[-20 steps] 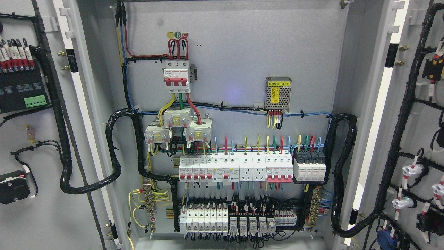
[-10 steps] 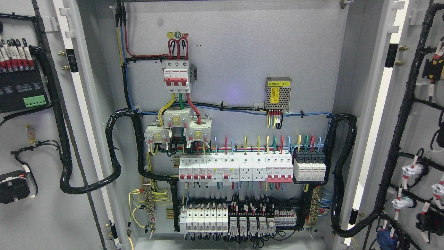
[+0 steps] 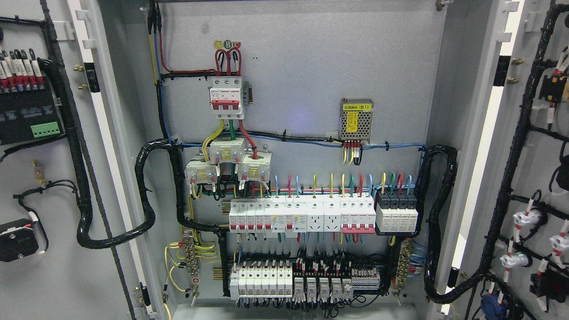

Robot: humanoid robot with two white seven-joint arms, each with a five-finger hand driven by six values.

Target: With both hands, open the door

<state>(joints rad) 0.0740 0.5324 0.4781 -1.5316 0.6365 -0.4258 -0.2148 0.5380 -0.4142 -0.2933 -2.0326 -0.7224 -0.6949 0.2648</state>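
Observation:
Both doors of a grey electrical cabinet stand swung wide. The left door (image 3: 53,284) fills the picture's left edge, its inner face carrying a black terminal block (image 3: 26,115) and a black cable loom (image 3: 75,146). The right door (image 3: 533,178) shows its inner face at the right edge, with a black loom (image 3: 511,169) and white lamp sockets (image 3: 526,218). Between them the back panel (image 3: 311,58) is in full sight. Neither hand nor arm appears anywhere in the head view.
On the panel are a red-and-white main breaker (image 3: 226,98), a mesh power supply (image 3: 356,119), a row of breakers (image 3: 302,215) and a lower terminal row (image 3: 306,280). Thick black cable bundles (image 3: 144,195) loop from the cabinet to each door.
The right door has swung a little inward, its fittings shifting slightly left and down. The left door and the panel have not moved.

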